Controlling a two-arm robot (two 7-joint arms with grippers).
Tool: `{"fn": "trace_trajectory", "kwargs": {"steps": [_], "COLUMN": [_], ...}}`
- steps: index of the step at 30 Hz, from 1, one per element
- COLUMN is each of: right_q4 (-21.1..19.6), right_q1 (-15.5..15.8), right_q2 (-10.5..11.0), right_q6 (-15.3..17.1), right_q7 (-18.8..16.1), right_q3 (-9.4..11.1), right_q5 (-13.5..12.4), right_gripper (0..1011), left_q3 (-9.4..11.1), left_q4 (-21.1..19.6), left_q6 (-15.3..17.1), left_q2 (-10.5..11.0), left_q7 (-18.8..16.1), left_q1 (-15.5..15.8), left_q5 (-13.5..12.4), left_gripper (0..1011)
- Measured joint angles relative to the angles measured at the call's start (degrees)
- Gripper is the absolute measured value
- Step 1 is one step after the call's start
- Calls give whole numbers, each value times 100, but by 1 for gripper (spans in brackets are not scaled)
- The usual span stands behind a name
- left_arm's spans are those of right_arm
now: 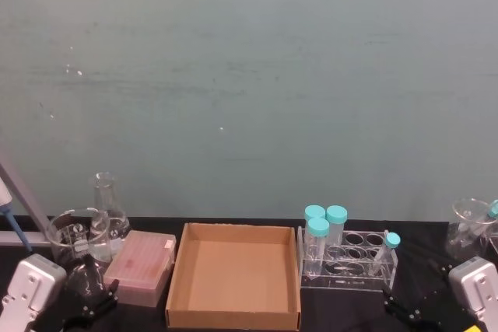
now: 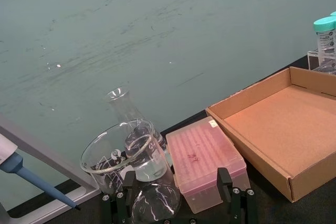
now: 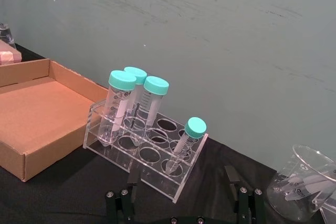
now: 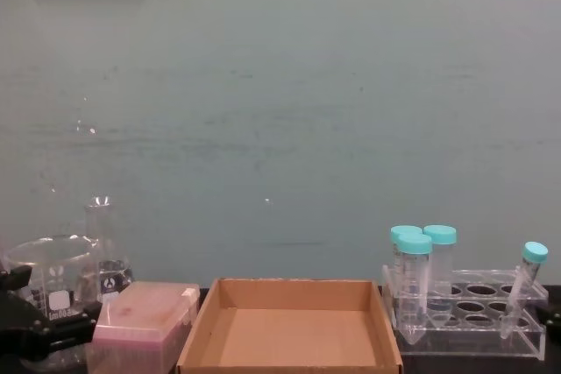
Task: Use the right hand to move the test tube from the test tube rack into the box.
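- The left end effector (image 1: 87,310) sits low at the near left corner of the black table (image 1: 342,315). Its fingers (image 2: 119,199) are spread wide.
- The lower part of a glass beaker (image 2: 153,204) shows between those fingers in the left wrist view. I cannot tell whether they touch it.
- A blue-tipped pipette (image 2: 32,180) hangs at the far left.
- This glass beaker (image 1: 75,235) stands at the left, with a conical flask (image 1: 108,209) just behind it by the wall.
- A pink translucent box (image 1: 142,267) lies just beside the brown cardboard box (image 1: 233,319), on its left. The cardboard box is open-topped with a bare floor.
- The clear test tube rack (image 1: 347,279) stands just right of the cardboard box.
- Three wide teal-capped tubes (image 1: 317,240) stand upright at the rack's left end.
- The slim test tube (image 1: 384,254) sits in a hole at the rack's right end, in the row nearer the robot. It tilts with its teal cap leaning right, well apart from the cardboard box.
- A second beaker (image 1: 468,228) holding small tubes stands at the far right.
- The right end effector (image 1: 410,302) rests low at the near right corner, in front of the rack. Its fingers (image 3: 234,183) are wide apart and hold nothing.
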State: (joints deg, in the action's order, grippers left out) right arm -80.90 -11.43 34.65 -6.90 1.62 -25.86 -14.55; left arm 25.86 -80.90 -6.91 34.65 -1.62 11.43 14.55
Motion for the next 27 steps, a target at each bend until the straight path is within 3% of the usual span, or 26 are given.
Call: {"fn": "trace_trajectory", "kwargs": {"steps": [27], "right_q4": [0], "right_q1": [0], "right_q2": [0], "right_q6": [0], "right_q7": [0], "right_q3": [1], "right_q5": [0], "right_gripper": [1002], "left_q3": [0], "left_q4": [0], "left_q6": [0], "left_q2": [0], "left_q7": [0], "left_q1": [0], "left_q5": [0], "left_gripper": [1000]}}
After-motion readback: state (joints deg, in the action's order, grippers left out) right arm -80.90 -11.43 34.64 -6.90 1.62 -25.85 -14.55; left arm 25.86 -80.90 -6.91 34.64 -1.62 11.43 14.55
